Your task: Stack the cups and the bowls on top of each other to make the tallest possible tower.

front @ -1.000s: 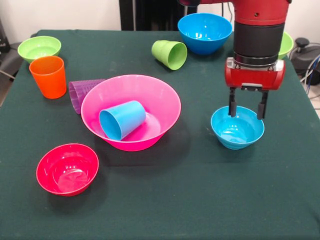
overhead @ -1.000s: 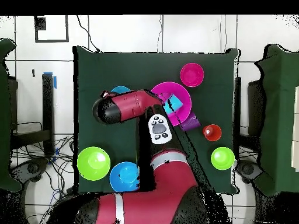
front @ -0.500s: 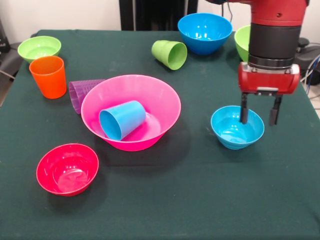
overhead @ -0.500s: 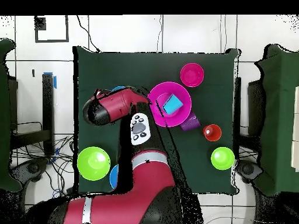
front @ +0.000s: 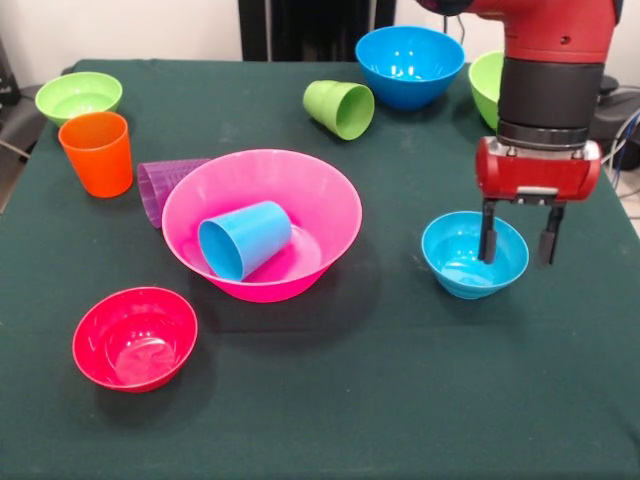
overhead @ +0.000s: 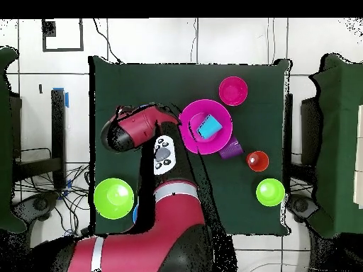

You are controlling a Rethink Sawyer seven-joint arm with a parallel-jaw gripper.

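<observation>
My gripper (front: 518, 242) is open and hangs at the right rim of the small light blue bowl (front: 465, 262). One finger is inside the bowl, the other outside its right rim. The large pink bowl (front: 262, 200) stands mid-table with a light blue cup (front: 243, 240) lying on its side in it. A purple cup (front: 163, 184) lies on its side at the pink bowl's left. An orange cup (front: 97, 152) stands upright. A green cup (front: 340, 108) lies on its side. In the overhead view the arm (overhead: 138, 129) hides the gripper and the small light blue bowl, beside the pink bowl (overhead: 193, 131).
A small red bowl (front: 134, 337) sits front left and a small green bowl (front: 78, 97) far left. A medium blue bowl (front: 409, 65) and a green bowl (front: 484, 85), partly behind the arm, stand at the far side. The table's right edge is close to the gripper.
My gripper has moved right in the front view, from over the small light blue bowl's middle to its right rim, and dropped slightly. It stays open. The cups and bowls have not moved.
</observation>
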